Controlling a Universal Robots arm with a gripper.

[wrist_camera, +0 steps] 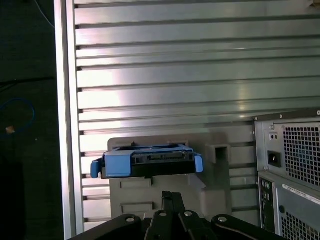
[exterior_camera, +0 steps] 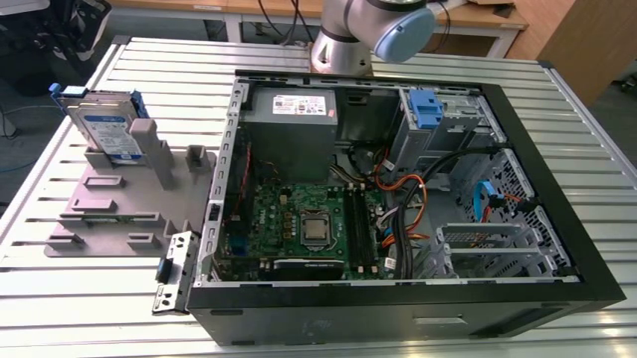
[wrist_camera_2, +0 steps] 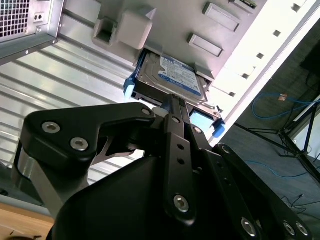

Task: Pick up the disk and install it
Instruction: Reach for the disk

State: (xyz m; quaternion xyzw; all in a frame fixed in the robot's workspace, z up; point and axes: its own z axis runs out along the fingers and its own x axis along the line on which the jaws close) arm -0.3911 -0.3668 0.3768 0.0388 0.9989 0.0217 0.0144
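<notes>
The disk (exterior_camera: pixel 104 123) stands on edge in a grey holder (exterior_camera: pixel 110 201) on the slatted table, on the exterior view's left. It is a silver drive with a white-and-blue label and blue rails. In both wrist views my gripper (wrist_camera_2: pixel 172 102) (wrist_camera: pixel 172 196) hangs above the table, some way short of the disk (wrist_camera_2: pixel 172 75) (wrist_camera: pixel 147 160). Its black fingers are pressed together with nothing between them. The exterior view catches the arm's base and elbow (exterior_camera: pixel 368 30) behind the case.
An open computer case (exterior_camera: pixel 398 186) lies on the exterior view's right, with a grey power supply (exterior_camera: pixel 298 127), a motherboard, cables and a blue bracket (exterior_camera: pixel 425 108) in the drive bay. A small metal latch piece (exterior_camera: pixel 171 272) lies by the case's near corner. Slatted table surrounds the holder.
</notes>
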